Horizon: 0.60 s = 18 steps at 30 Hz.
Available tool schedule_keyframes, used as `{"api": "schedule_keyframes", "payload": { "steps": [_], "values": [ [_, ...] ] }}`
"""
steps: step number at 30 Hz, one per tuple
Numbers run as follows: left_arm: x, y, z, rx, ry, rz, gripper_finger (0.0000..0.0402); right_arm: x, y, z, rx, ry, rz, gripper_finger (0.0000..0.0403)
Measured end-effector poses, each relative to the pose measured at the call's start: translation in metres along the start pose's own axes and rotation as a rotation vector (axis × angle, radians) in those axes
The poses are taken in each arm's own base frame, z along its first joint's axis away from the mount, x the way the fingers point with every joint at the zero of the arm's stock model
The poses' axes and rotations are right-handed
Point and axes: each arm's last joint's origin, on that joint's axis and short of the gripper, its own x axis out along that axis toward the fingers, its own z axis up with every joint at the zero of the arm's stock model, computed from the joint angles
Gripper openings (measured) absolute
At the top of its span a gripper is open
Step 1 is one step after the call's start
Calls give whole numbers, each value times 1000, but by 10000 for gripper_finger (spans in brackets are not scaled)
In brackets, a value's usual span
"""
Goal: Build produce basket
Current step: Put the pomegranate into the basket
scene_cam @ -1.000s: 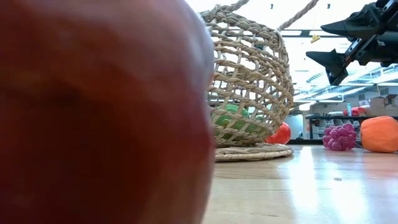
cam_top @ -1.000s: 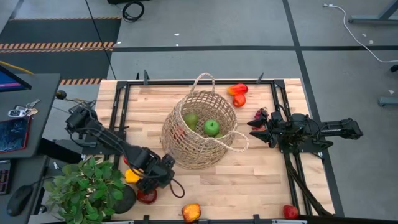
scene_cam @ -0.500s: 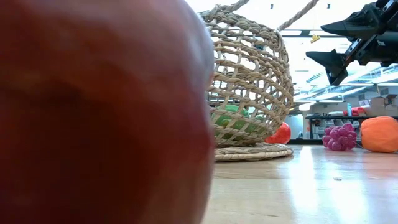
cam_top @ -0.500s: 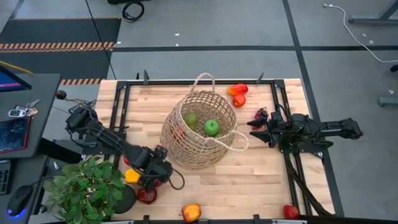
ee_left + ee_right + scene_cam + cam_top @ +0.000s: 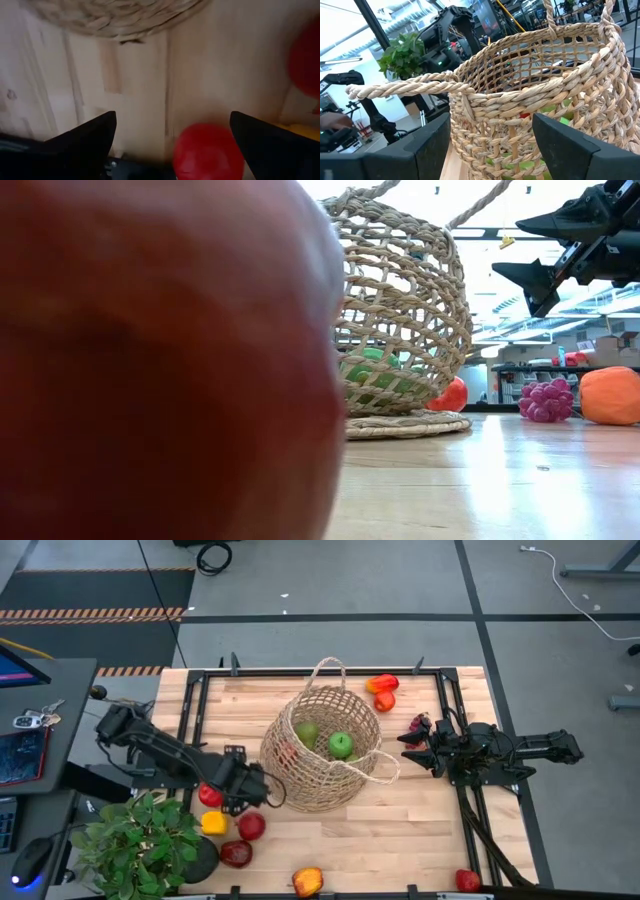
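Two green fruits (image 5: 341, 745) already lie in the wicker basket (image 5: 320, 745) at bench centre. At eight o'clock of it, the left tool (image 5: 252, 787) hovers spread over a red fruit (image 5: 251, 826). At three o'clock, the right tool (image 5: 408, 752) waits, spread and empty. Most produce remains outside.

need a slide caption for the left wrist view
Open left pincer above a red fruit on the wooden table, the basket base just ahead.
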Motion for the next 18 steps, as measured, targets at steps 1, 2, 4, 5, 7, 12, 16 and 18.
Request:
{"api": "schedule_keyframes", "payload": {
  "steps": [1,2,4,5,7,12,16,18],
  "values": [
    [0,3,-3,-25,-3,-6,396,0,0,0,0,0,0,284],
    [-1,5,-7,-50,-3,-24,396,0,0,0,0,0,0,284],
    [-1,7,-13,-88,30,-87,396,0,0,0,0,0,0,284],
    [0,6,-15,-106,52,-110,396,0,0,0,0,0,0,284],
    [1,5,-19,-141,98,-145,396,0,0,0,0,0,0,284],
    [9,-2,-34,-189,244,-183,396,0,0,0,0,0,0,284],
    [13,-5,-45,-216,320,-146,396,0,0,0,0,0,0,284],
    [13,-7,-47,-220,329,-134,396,0,0,0,0,0,0,284]
  ]
}}
